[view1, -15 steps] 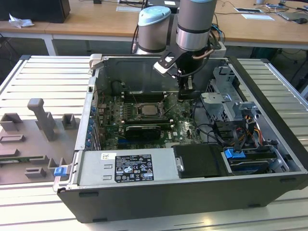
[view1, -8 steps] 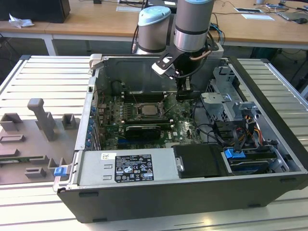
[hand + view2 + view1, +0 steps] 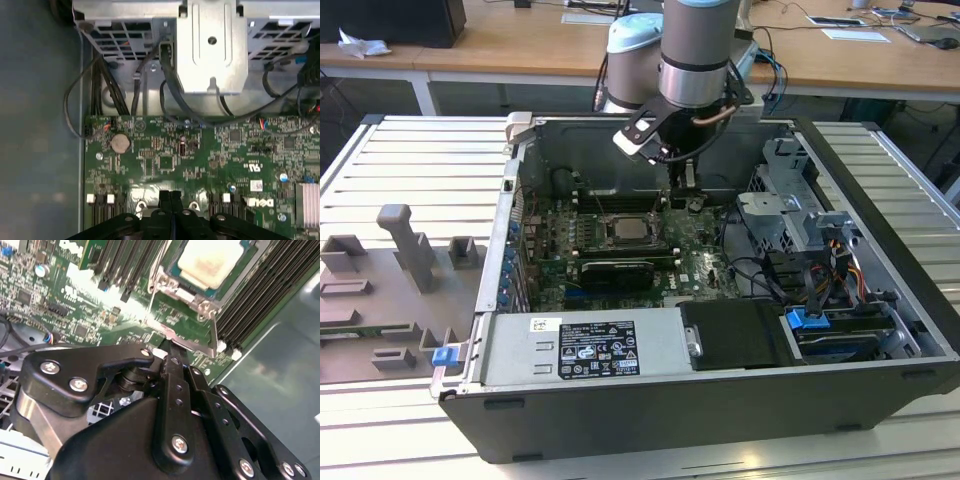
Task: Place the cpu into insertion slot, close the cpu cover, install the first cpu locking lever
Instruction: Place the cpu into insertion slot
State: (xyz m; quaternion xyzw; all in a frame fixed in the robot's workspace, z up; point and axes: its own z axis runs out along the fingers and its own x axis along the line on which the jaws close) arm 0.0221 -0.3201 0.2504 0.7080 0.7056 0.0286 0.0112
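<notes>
Pincer (image 3: 170, 195) narrow in both wrist views, its two black fingers (image 3: 175, 371) pressed together with nothing seen between them. It hangs low over the green board (image 3: 165, 160), inside the open case (image 3: 620, 420) that lies on the slatted worktop (image 3: 410, 170).

The tips stand just beside a bright metal tab at the edge of the socket hardware. Whether they touch it cannot be told.

The cpu (image 3: 212, 260), pale silver on top, lies flat in the slot (image 3: 606, 236), near the pincer and between the banks of memory slots (image 3: 260, 285). The cover (image 3: 194, 296) appears to be raised at the socket's edge, clear of the chip, though its latch edge is partly hidden. A thin wire lever (image 3: 215, 332) runs along the socket's side towards the fingers.

By judgement, the cpu is light, stiff and thin, and the contacts beneath it are easily damaged. It is best held by opposite edges and kept level. The cover is probably thin, springy sheet. The lever is probably stiff sprung wire, best taken at its free end.
</notes>
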